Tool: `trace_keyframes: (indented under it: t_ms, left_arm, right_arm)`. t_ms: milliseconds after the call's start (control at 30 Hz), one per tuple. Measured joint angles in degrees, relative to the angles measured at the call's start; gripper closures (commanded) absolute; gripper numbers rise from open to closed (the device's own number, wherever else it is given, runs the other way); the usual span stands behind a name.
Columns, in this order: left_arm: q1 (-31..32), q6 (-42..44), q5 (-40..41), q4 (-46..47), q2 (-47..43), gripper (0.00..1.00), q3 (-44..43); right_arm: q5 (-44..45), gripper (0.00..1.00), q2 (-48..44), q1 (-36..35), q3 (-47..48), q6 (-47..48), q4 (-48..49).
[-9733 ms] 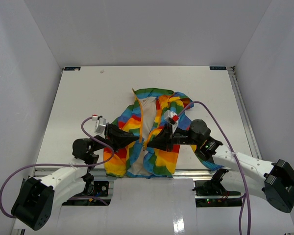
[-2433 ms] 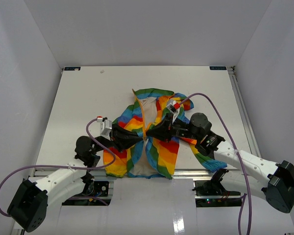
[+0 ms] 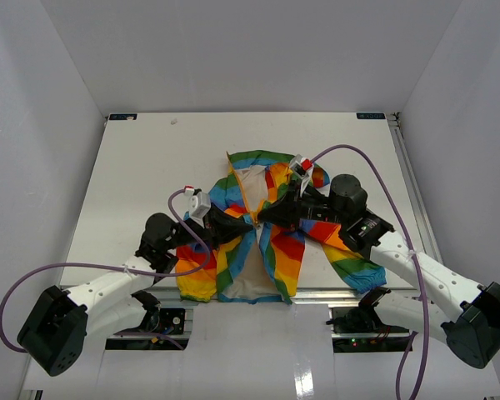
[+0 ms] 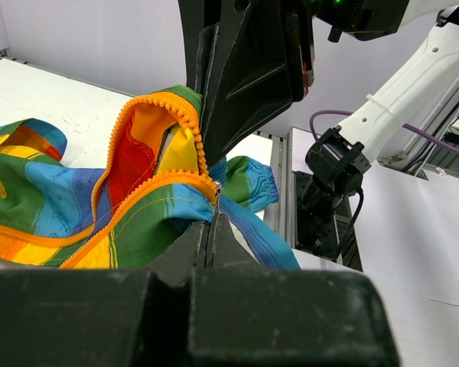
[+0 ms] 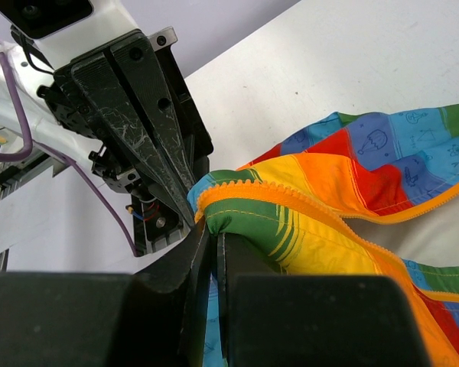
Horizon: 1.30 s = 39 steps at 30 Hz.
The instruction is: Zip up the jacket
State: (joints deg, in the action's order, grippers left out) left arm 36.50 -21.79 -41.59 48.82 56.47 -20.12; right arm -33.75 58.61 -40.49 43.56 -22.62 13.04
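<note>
Top external view has the jacket lying at the near edge of the table, front open, with the left gripper and right gripper each clamped on a facing edge of the orange zipper, so the halves probably need mating next.

Cannot make out the zipper pull from above, with the front of the jacket covered where the left gripper and right gripper meet tip to tip. Cannot follow the right sleeve fully either, partly under the right arm. Up close, see only part of the jacket, cut off at the left wrist view's left edge and blocked below by blurred dark fingers.
</note>
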Motion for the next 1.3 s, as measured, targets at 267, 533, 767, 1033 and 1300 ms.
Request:
trace_keyframes:
  t_ms: [267, 533, 767, 1033, 1300]
  left_arm:
    - [1.2, 2.0, 1.4, -1.5, 0.2, 1.0, -1.1]
    - [1.9, 3.4, 3.0, -3.6, 0.6, 1.0, -2.2]
    - [2.0, 0.7, 3.2, -5.2, 0.4, 1.0, -2.2]
    - [2.4, -5.3, 1.9, -11.8, 3.0, 1.0, -4.6]
    - [2.4, -10.7, 2.1, -19.7, 2.7, 1.0, -6.4]
  right_arm:
    - [-0.7, 0.92, 0.1, 0.6, 1.2, -0.8, -1.3]
    - [-1.2, 0.92, 0.9, 1.5, 2.1, -1.2, -2.1]
    - [-1.3, 0.82, 2.0, 1.5, 1.9, -0.9, -2.4]
    - [0.5, 0.66, 1.0, 1.5, 1.5, -0.6, -5.1]
    - [6.3, 0.55, -1.9, 1.5, 1.5, 1.0, -12.3]
